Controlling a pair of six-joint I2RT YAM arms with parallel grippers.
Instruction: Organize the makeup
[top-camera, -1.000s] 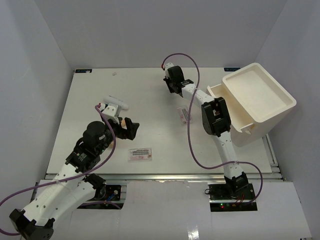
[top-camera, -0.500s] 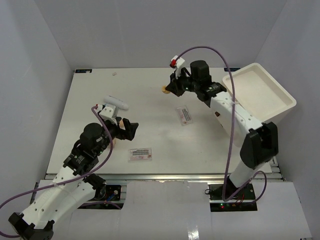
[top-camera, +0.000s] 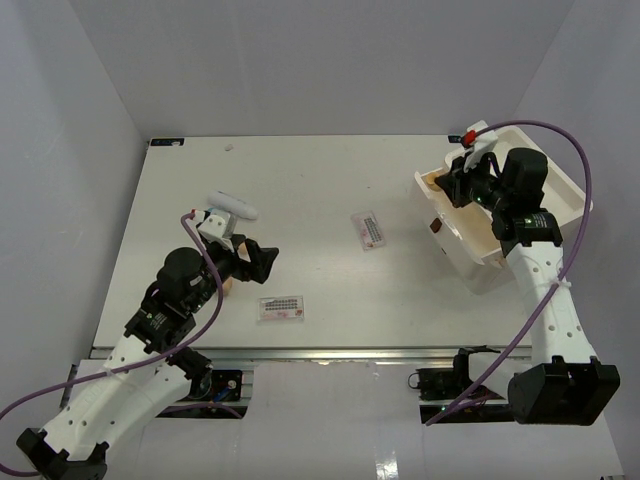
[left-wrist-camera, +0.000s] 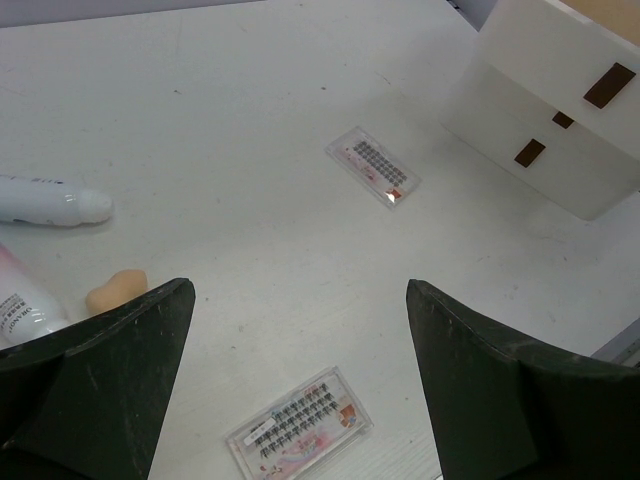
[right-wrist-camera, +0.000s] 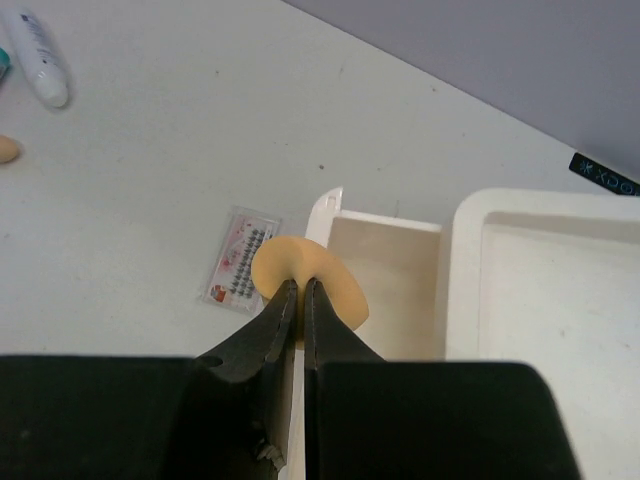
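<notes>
**Three sponges, two packets, two tubes**

Your right gripper pinches one sponge over the bin's left edge, far right. Your left gripper is spread wide. To its left lie the other two sponges, white tube and pink tube. Ahead lie the near packet and far packet.

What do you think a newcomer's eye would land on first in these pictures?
Most likely the right gripper, shut on a tan sponge over the edge of the small side compartment of the white bin, at the far right of the table. Next comes the left gripper, hanging wide open over the table's near left, with a clear packet of dark dots and a second sponge lying close by.
</notes>
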